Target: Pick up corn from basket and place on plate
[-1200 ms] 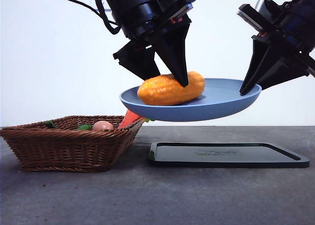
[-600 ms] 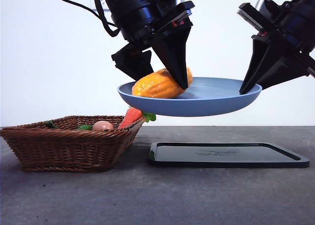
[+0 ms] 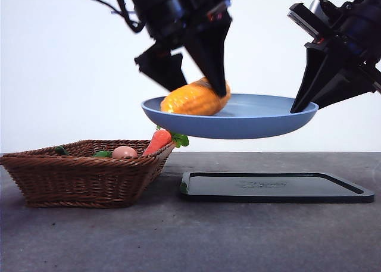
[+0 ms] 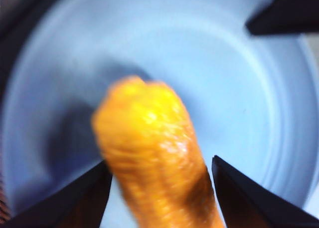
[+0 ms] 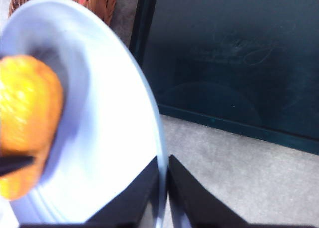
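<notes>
The glossy orange-yellow corn (image 3: pixel 193 99) (image 4: pixel 149 148) (image 5: pixel 25 113) lies in the left part of the light-blue plate (image 3: pixel 262 120) (image 4: pixel 249 98) (image 5: pixel 109 138), which hangs level in the air above the table. My left gripper (image 3: pixel 202 92) (image 4: pixel 160 160) is open, one jaw on each side of the cob with only thin gaps. The plate is held up by my right gripper (image 3: pixel 300 105) (image 5: pixel 163 160), shut on its right rim. The wicker basket (image 3: pixel 77 177) (image 5: pixel 99 1) stands low at the left.
A red-orange carrot (image 3: pixel 158 142) with green leaves leans on the basket's right rim under the plate's left edge. A pinkish rounded item (image 3: pixel 124 152) and something green sit in the basket. A flat black tray (image 3: pixel 274 188) (image 5: pixel 239 58) lies below the plate.
The corn was already in the plate and still rests in it, shifted left. The left gripper has risen slightly since half a second ago. The plate stays held.
</notes>
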Available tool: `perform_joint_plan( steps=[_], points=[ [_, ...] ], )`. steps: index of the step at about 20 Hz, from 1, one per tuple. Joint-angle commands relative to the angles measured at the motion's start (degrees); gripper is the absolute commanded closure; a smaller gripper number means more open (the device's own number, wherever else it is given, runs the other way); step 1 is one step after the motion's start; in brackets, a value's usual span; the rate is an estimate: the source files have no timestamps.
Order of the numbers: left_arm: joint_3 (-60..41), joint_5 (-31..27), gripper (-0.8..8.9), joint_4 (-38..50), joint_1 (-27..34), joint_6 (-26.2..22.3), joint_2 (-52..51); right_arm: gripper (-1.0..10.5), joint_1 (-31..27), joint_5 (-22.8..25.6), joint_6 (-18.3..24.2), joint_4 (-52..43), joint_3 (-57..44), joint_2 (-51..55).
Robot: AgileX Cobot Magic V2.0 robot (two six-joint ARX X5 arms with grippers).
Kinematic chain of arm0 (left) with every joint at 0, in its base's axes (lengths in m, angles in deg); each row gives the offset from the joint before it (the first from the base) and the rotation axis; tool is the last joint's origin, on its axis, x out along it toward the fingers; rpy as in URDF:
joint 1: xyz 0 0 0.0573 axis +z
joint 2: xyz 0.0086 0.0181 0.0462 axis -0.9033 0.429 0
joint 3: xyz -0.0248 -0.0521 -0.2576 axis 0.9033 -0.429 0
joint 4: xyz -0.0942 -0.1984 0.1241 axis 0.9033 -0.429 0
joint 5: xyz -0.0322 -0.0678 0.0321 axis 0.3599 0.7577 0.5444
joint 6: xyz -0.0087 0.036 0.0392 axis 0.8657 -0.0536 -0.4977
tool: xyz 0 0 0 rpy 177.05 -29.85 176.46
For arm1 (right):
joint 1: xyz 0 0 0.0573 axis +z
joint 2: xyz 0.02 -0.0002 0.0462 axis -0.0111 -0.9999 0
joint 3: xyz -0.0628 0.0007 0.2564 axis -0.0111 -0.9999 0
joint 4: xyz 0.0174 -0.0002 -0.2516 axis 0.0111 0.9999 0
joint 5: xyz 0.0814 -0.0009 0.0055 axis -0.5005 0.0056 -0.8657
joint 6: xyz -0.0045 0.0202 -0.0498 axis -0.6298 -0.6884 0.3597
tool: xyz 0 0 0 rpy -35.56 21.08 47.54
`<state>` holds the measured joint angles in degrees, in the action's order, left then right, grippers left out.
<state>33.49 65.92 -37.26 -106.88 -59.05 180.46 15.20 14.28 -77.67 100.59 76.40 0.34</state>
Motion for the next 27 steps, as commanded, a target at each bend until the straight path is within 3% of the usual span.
perform_joint_plan(
  steps=[1, 12, 20, 27],
  points=[
    [3.9, 0.1, 4.85, -0.8, -0.5, 0.0, 1.1, 9.4, 0.2, -0.4, -0.2, -0.5, 1.3, -0.5],
    [17.0, 0.0, 4.84, -8.5, 0.3, -0.1, 1.1, 9.4, -1.0, -0.4, 0.0, -0.8, 1.3, -4.1],
    [29.9, 0.1, 4.88, -17.3, 2.4, -0.1, 1.1, 9.4, -9.7, -0.5, 3.1, -0.8, 5.2, -12.3],
    [31.5, 0.1, 4.88, -17.9, 2.5, -0.1, 1.1, 9.4, -14.4, -0.5, 4.2, -1.1, 15.7, -23.6]
  ],
)
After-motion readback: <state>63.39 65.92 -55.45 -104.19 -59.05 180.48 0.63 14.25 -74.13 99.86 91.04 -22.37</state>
